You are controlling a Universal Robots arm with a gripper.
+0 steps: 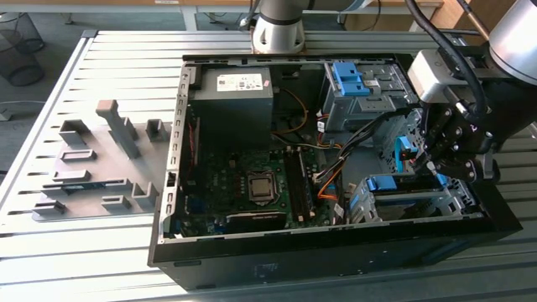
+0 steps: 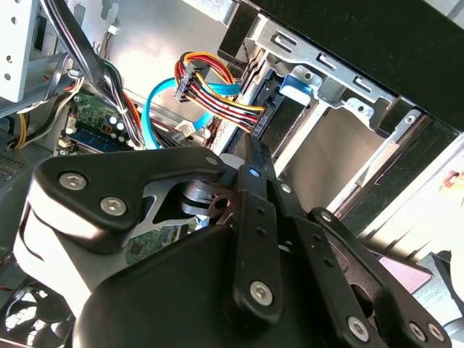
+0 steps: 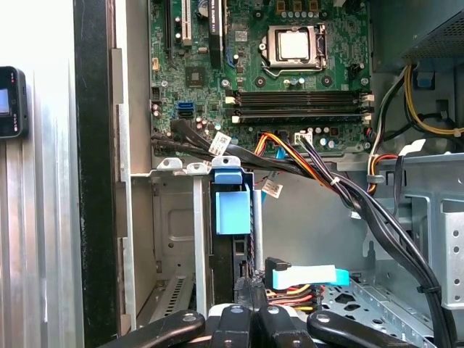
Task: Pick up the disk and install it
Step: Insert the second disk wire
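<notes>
Exterior view, gripper [image 1: 438, 165] positioned over drive cage [image 1: 411, 202] in open computer case [image 1: 180, 126], disk [image 3: 232, 246] seated in cage, fingers closed

Daylight floods the slatted table [image 1: 100, 251]; the computer case [image 1: 336, 248] interior sits in shadow, and glare whitens the first wrist view's table strip.

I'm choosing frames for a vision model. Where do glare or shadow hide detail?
Exterior view: sunlight washes out the slatted table, while the computer case interior sits in shade. First wrist view: the table strip beside the case is blown out white, but the motherboard is evenly lit. Second wrist view: the pincer linkage is dark but sharp.
</notes>
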